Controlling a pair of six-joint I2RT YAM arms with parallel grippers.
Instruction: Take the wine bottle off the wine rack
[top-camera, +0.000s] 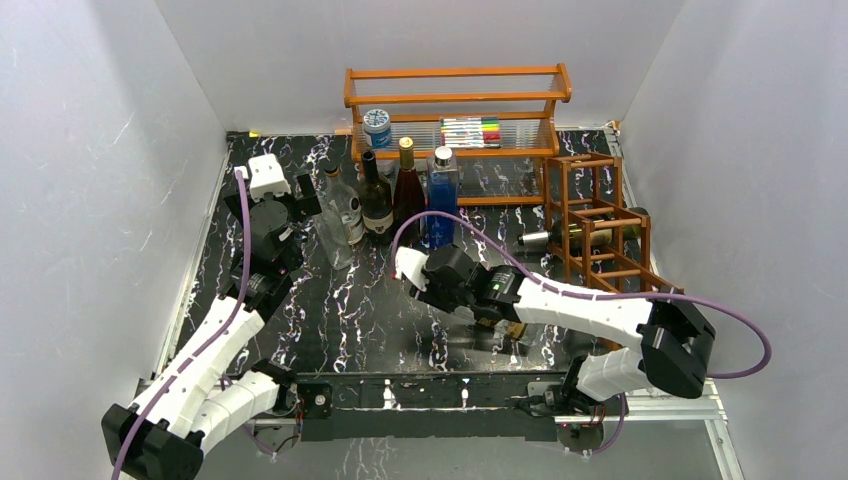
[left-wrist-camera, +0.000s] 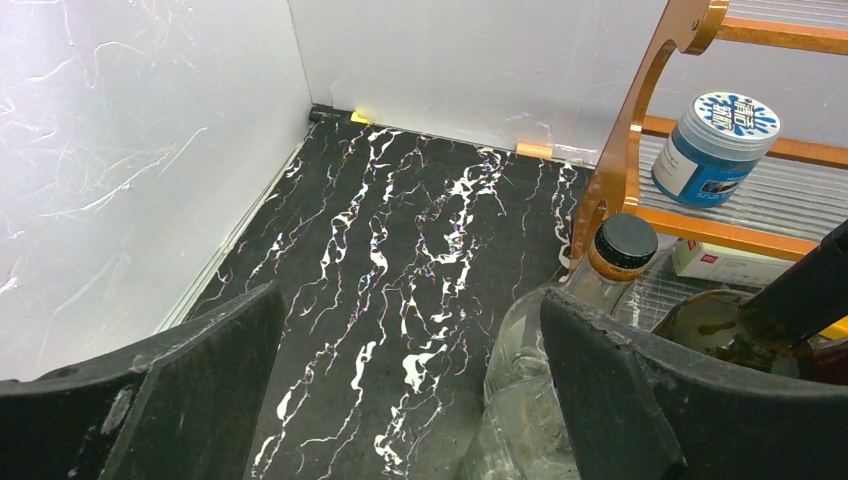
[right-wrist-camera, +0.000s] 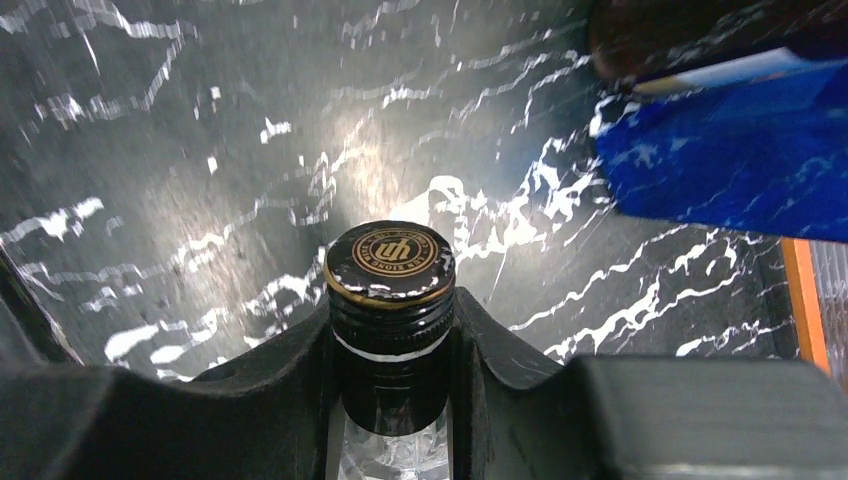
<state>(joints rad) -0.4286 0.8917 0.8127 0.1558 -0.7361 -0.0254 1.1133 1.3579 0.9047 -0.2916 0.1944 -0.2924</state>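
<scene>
— Black screw cap, gold rim, gold emblem on top: that is the wine bottle (right-wrist-camera: 390, 262) in the right wrist view. Below the cap is a black sleeve with one white band, then what looks like clear glass.

— And the right gripper (right-wrist-camera: 392, 335)?

— Clamped on that neck, one finger pressed to each side just under the cap. The marbled table (right-wrist-camera: 200, 150) lies beyond, with a blue bottle (right-wrist-camera: 720, 150) at upper right.

— From the top?

— The gripper sits low over the table, in front of the blue bottle, left of the rack (top-camera: 610, 212) and apart from it. The arm hides nearly all of the wine bottle (a tan patch under the forearm may be part of it; I cannot tell).

— What is in the rack?

— One dark bottle (top-camera: 578, 236) with a pale label, lying on its side in a cell, its neck poking out to the left.

— The shelf?

— The orange shelf (top-camera: 455, 72) at the back holds a blue jar (top-camera: 377, 125) and a set of coloured pens (top-camera: 470, 132). In front of it stand a clear bottle (top-camera: 340, 215), a brown bottle (top-camera: 376, 195), a gold-capped bottle (top-camera: 407, 190) and the blue one.

— Left wrist?

— The left gripper (left-wrist-camera: 410, 295) is spread wide, with only table between its fingers. The clear bottle, black-capped, is just beside its right finger. The jar rests on the shelf's ribbed panel behind.
</scene>
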